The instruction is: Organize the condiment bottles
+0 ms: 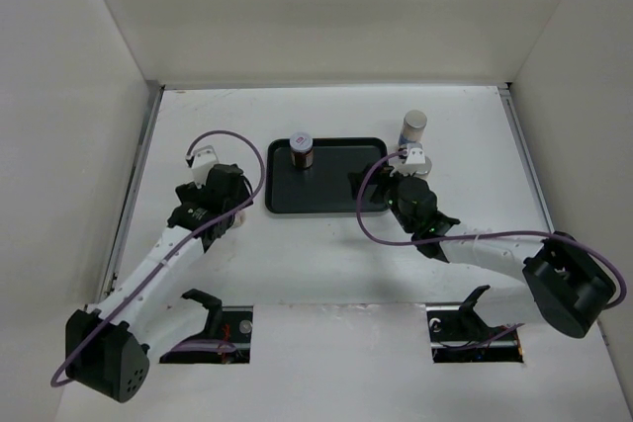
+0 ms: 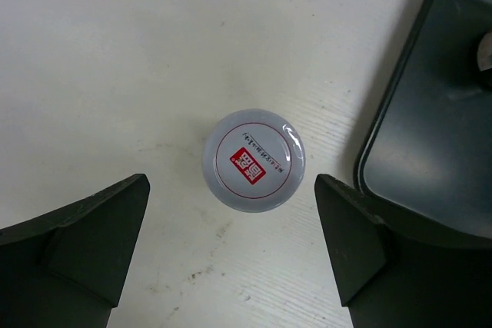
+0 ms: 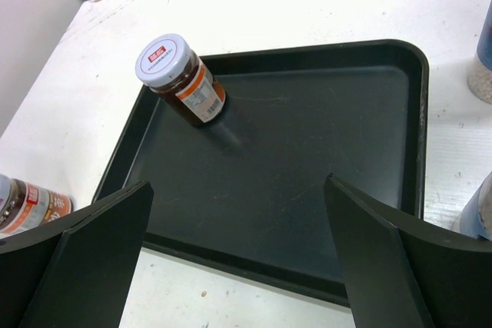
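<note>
Right now my left jaws stand open above the tabletop (image 1: 297, 254), looking straight down on a dark-brown jar (image 2: 254, 159) whose white, red-marked lid faces me. It stands upright between my two fingers (image 2: 84, 243) with a gap on each side, touching neither, just beside a corner of the black tray (image 2: 430, 151). My right jaws are spread wide as well, with nothing between them, hanging over the near part of that tray. The second brown jar (image 3: 181, 81) stands inside the tray by its far edge, toward the left. The two whitish bottles are outside the tray on its right. One (image 1: 414, 128) stands off the far right corner; the other (image 3: 475, 217) is closer to my right jaws, just beside the tray's rim.
</note>
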You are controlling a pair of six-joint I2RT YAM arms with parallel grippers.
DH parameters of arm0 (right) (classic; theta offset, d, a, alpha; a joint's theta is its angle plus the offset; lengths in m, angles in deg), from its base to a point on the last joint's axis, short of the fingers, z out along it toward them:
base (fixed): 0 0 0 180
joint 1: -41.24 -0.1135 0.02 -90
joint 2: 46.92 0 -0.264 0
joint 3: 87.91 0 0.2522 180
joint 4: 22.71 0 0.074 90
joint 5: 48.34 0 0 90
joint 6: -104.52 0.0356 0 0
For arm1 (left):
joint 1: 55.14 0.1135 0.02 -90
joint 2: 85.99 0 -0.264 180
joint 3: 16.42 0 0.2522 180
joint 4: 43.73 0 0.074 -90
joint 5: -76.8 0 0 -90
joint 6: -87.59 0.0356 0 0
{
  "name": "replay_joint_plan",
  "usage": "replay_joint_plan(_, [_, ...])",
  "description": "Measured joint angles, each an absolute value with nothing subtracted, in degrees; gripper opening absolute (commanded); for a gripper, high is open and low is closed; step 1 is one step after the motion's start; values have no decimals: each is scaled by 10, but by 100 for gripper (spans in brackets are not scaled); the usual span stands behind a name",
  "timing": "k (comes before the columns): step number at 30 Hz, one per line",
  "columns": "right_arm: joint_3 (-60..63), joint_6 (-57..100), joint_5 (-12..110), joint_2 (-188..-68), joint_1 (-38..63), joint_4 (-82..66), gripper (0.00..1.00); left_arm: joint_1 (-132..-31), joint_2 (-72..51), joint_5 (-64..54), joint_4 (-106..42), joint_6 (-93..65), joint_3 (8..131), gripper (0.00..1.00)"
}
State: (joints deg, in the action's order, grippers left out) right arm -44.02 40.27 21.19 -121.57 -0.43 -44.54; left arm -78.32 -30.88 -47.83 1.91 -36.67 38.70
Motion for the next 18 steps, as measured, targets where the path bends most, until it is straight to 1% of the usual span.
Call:
replay_joint_plan(3, [-440, 403, 213, -1216, -4, -445, 100, -768, -293, -461, 8, -372, 371, 88])
replay_joint_plan(8, [-440, 403, 213, -1216, -4, -445, 100, -758, -242, -438, -41, -374, 353, 78])
replay_joint_plan(9, [-440, 403, 213, -1216, -4, -445, 100, -757, -234, -436, -53, -374, 349, 73])
replay_joint_plan(12, [-440, 403, 213, -1217, -4, -445, 100, -754, -215, -430, -76, -373, 345, 50])
replay_joint_plan(13, [-440, 403, 213, -1217, -4, -445, 100, -753, -213, -429, -81, -371, 345, 44])
replay_joint_plan(14, [-440, 403, 213, -1217, -4, -445, 100, -753, -213, -429, -84, -369, 344, 40])
replay_joint_plan(15, [-440, 403, 213, -1217, -4, -445, 100, -753, -213, -429, -84, -369, 344, 38])
replay_joint_plan(18, [-440, 403, 213, -1219, -4, -445, 100, -762, -219, -432, -79, -358, 345, 37])
